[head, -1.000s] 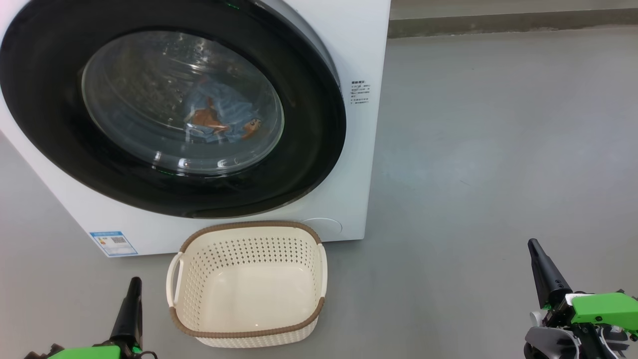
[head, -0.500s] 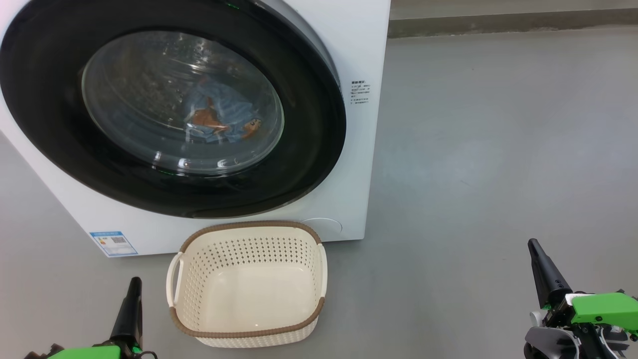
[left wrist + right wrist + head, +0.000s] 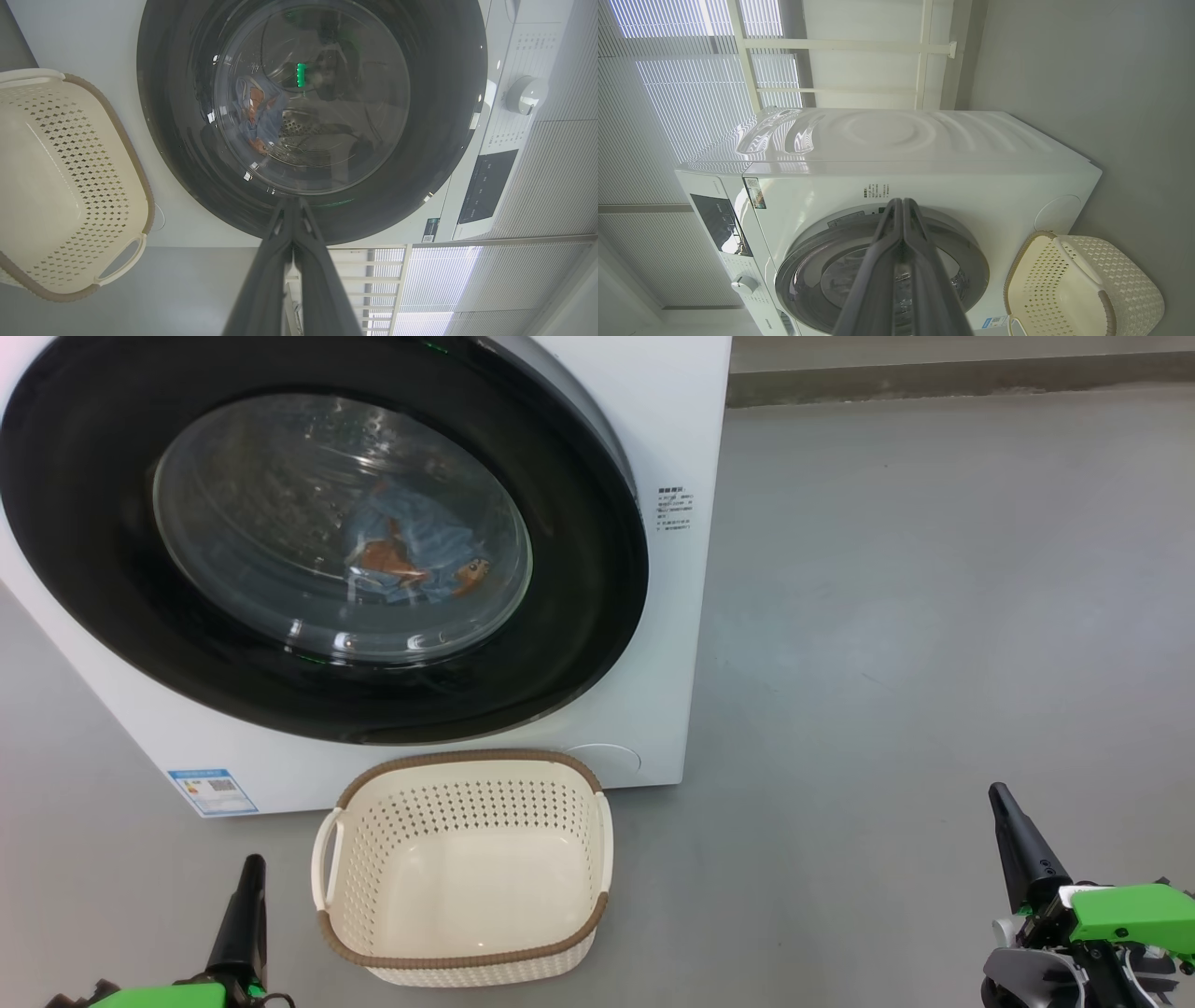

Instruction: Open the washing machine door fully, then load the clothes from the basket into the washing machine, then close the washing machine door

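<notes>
unmoved glossy round door [image 3: 583, 569], perforated basket [image 3: 467, 800]

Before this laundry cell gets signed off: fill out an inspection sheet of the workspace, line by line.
Surface: grey floor, bare around the machine.
Job's things: washing machine door shut against the white washing machine; blue printed clothes lie inside, seen through the door; basket empty, on the floor in front of the machine.
Clutter: nothing seen.
Grippers: left gripper and right gripper both shut, holding nothing, low on either side of the basket.
Cables: nothing seen.
Surroundings: window blinds behind the machine; control knob on its front.
</notes>
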